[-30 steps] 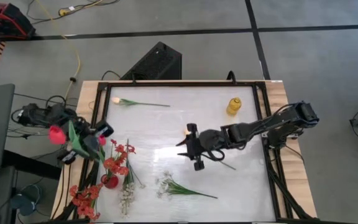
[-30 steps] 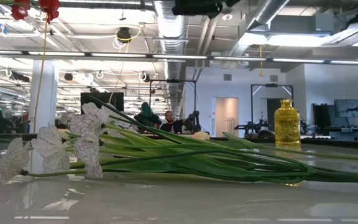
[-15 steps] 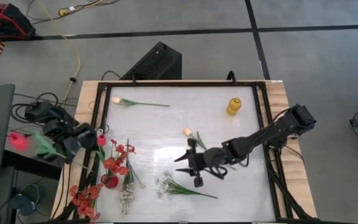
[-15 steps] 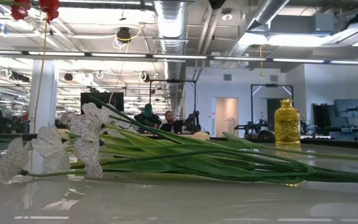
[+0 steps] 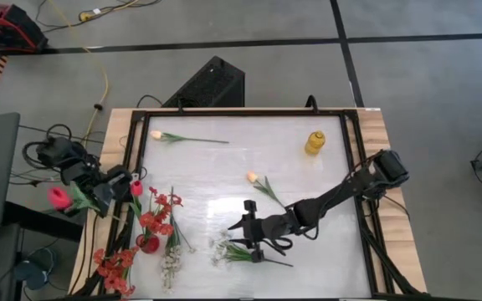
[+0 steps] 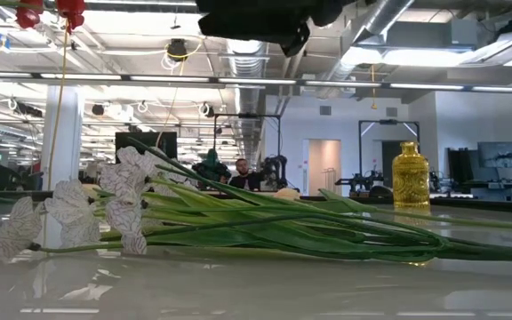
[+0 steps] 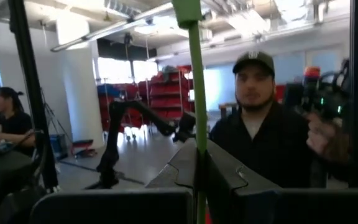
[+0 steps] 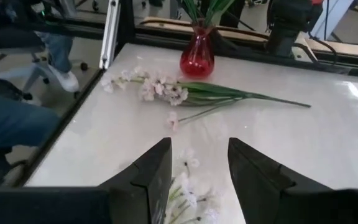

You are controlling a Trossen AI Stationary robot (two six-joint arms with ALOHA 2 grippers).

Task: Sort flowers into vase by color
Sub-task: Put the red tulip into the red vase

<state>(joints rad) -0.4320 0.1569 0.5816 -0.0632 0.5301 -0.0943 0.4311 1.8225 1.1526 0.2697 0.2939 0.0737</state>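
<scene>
The right gripper (image 5: 250, 240), jaws spread, hovers over the white spray (image 5: 228, 251) at 6 o'clock. The left gripper (image 5: 100, 191) pinches the red tulip (image 5: 58, 197) stem beyond the table's (image 5: 291, 176) 9 o'clock edge.

Two peach tulips (image 5: 252, 177) and two white sprays (image 5: 224, 250) lie loose; the red clusters stand in the red vase. One red tulip (image 5: 59, 197) is held. Two vases: red vase (image 5: 148, 243), yellow vase (image 5: 315, 142).

- My table (image 5: 291, 134) has a white top in a dark frame.
- A peach tulip (image 5: 156, 135) lies near its far left corner.
- A yellow bottle (image 5: 314, 143) stands near the far right.
- Another peach tulip (image 5: 253, 178) lies mid-table.
- A red vase (image 5: 147, 243) stands by the left edge.
- White sprays (image 5: 171, 266) lie beside it and at the near middle (image 5: 224, 249).
</scene>
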